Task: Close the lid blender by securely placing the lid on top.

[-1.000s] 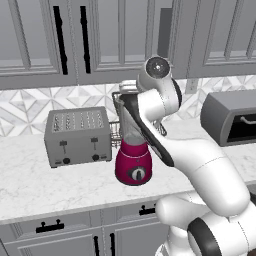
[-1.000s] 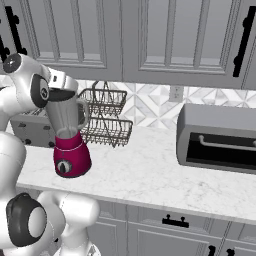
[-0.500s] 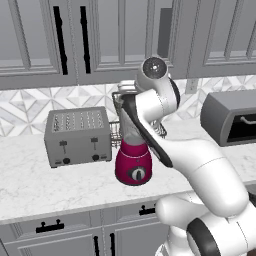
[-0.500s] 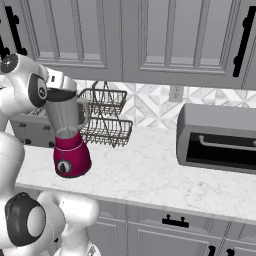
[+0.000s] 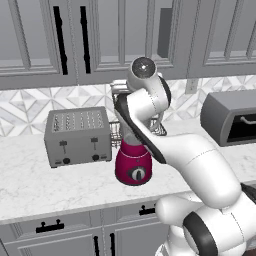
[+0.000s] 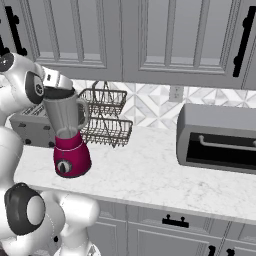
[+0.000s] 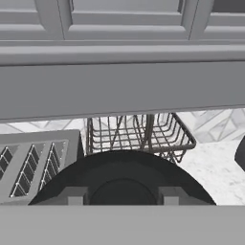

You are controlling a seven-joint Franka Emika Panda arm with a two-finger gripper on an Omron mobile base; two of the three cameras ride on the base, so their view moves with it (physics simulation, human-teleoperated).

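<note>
- blender [image 6: 70,137] on the desk [image 6: 150,172], at 3 o'clock of the toaster [image 5: 77,136]; unchanged from a second ago.
- black lid [image 7: 122,179] caps the jar.
- pincer [image 7: 122,195] stays clenched on lid, arm arched over the jar.

Claw [image 7: 122,195] shut, apparently on black lid [image 7: 122,174]; wire basket [image 7: 139,132] beyond.

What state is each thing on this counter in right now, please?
Blender: upright on the counter, black lid sitting on the jar.
Pincer: shut on the lid.
Toaster: upright, slots empty.
Wire rack: both tiers empty.
Oven: door closed.
</note>
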